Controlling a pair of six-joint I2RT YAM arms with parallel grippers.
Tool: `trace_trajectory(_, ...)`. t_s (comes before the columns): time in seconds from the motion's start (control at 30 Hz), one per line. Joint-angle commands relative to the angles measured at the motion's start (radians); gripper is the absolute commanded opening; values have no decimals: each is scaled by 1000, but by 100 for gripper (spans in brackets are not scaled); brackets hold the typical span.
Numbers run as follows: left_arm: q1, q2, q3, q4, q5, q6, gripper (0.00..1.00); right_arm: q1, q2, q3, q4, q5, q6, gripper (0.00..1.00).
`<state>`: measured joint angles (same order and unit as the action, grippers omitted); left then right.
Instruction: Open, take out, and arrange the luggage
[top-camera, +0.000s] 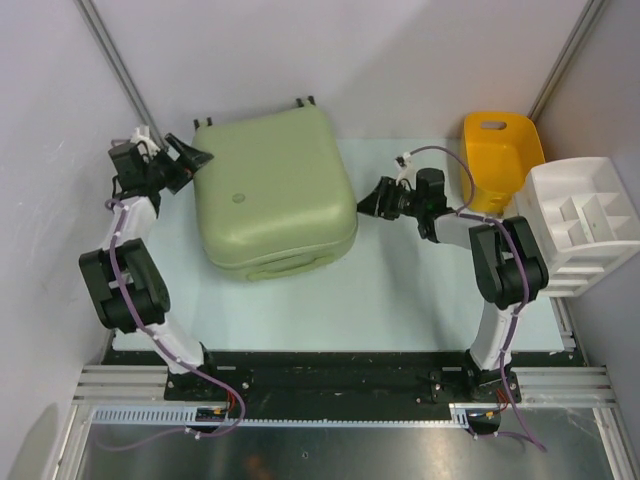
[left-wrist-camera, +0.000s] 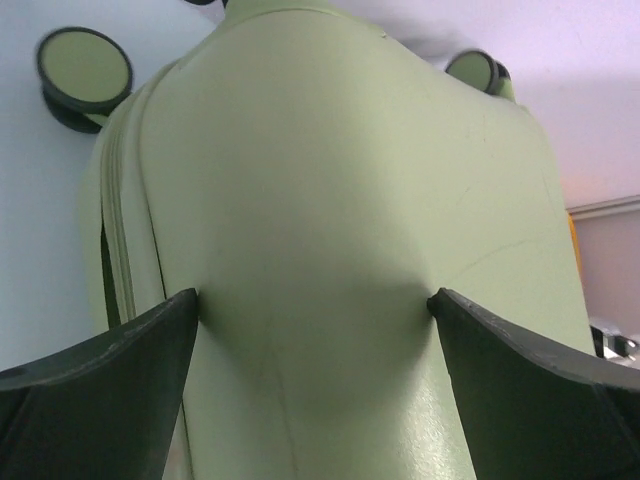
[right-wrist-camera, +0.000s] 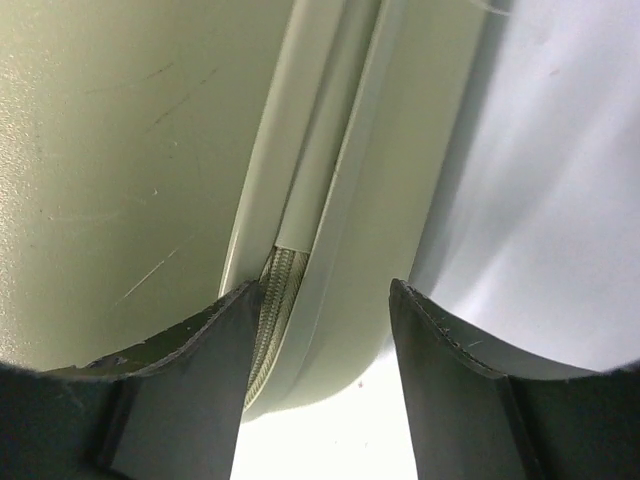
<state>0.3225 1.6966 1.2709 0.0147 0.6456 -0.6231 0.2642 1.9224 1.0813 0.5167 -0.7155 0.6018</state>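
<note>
The luggage (top-camera: 275, 190) lay closed and flat on the bench (top-camera: 420, 300), between the two hands. The left hand (top-camera: 196, 160) had its fingers spread, with a rounded corner of the shell just ahead of them. The right hand (top-camera: 364, 206), fingers likewise apart, had the zip seam (right-wrist-camera: 285, 270) between its fingertips.

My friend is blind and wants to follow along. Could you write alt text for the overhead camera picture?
A closed pale green suitcase lies flat on a table, with the left gripper at one side of it and the right gripper at the opposite side. A yellow tub and a white divided tray sit off to the right.
</note>
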Motion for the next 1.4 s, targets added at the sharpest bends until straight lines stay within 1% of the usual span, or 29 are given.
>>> trace_trajectory(0.0,-192,49,50,-73,308,19,100,190,-95,-23,-197,-208,-170,61)
trace_trajectory(0.07,-241,84,83,-116,307,83,100,216,-126,-24,-294,-193,-250,62)
trace_trajectory(0.13,-290,118,97,-148,313,111,99,231,-149,-24,-386,-177,-296,62)
trace_trajectory(0.2,-315,143,122,-169,327,131,97,244,-190,-29,-438,-159,-362,63)
trace_trajectory(0.23,-354,152,130,-174,328,137,96,245,-206,-31,-486,-151,-384,63)
trace_trajectory(0.3,-373,178,156,-183,333,151,95,241,-247,-38,-511,-131,-431,64)
trace_trajectory(0.33,-379,184,168,-185,328,154,95,236,-263,-41,-576,-118,-450,64)
trace_trajectory(0.4,-378,202,217,-196,316,155,95,222,-301,-50,-609,-104,-496,64)
trace_trajectory(0.47,-367,216,293,-222,290,193,94,210,-322,-54,-648,-104,-517,64)
trace_trajectory(0.5,-366,221,332,-304,269,226,94,201,-348,-54,-673,-102,-543,64)
trace_trajectory(0.53,-359,224,407,-346,231,297,95,196,-359,-54,-684,-96,-560,64)
trace_trajectory(0.63,-326,164,433,-410,164,330,96,187,-416,-54,-710,-78,-599,64)
trace_trajectory(0.67,-291,143,421,-412,140,318,97,187,-427,-54,-712,-70,-623,64)
trace_trajectory(0.7,-271,80,404,-412,131,303,97,190,-434,-54,-715,-64,-631,64)
trace_trajectory(0.73,-223,46,353,-412,121,277,98,202,-442,-54,-716,-55,-643,64)
trace_trajectory(0.8,-182,-33,290,-414,109,278,99,228,-442,-55,-713,-33,-655,64)
trace_trajectory(0.83,-137,-113,219,-412,111,280,100,251,-435,-58,-705,-21,-660,64)
trace_trajectory(0.9,-93,-201,144,-415,124,276,100,277,-421,-61,-664,-9,-649,63)
trace_trajectory(0.93,-44,-295,52,-415,121,252,100,289,-412,-61,-643,7,-637,63)
trace_trajectory(1.0,4,-385,-51,-420,103,223,100,328,-385,-55,-565,19,-582,62)
trace_trajectory(1.03,54,-440,-147,-423,92,191,100,343,-372,-46,-548,34,-564,62)
trace_trajectory(1.07,82,-525,-191,-426,82,174,100,372,-346,-34,-538,48,-530,62)
trace_trajectory(1.13,163,-604,-292,-435,62,116,100,404,-315,14,-494,88,-504,63)
trace_trajectory(1.17,190,-656,-313,-471,51,102,100,440,-288,37,-486,100,-479,64)
trace_trajectory(1.2,213,-675,-329,-498,39,94,100,457,-274,79,-468,117,-470,64)
trace_trajectory(1.23,245,-687,-350,-528,-12,76,100,475,-261,112,-465,148,-467,64)
trace_trajectory(1.27,254,-696,-355,-606,-52,68,100,493,-244,141,-465,162,-468,65)
trace_trajectory(1.3,262,-699,-357,-642,-73,66,99,524,-215,170,-468,178,-464,68)
trace_trajectory(1.37,279,-692,-358,-715,-150,66,99,537,-191,259,-472,199,-447,70)
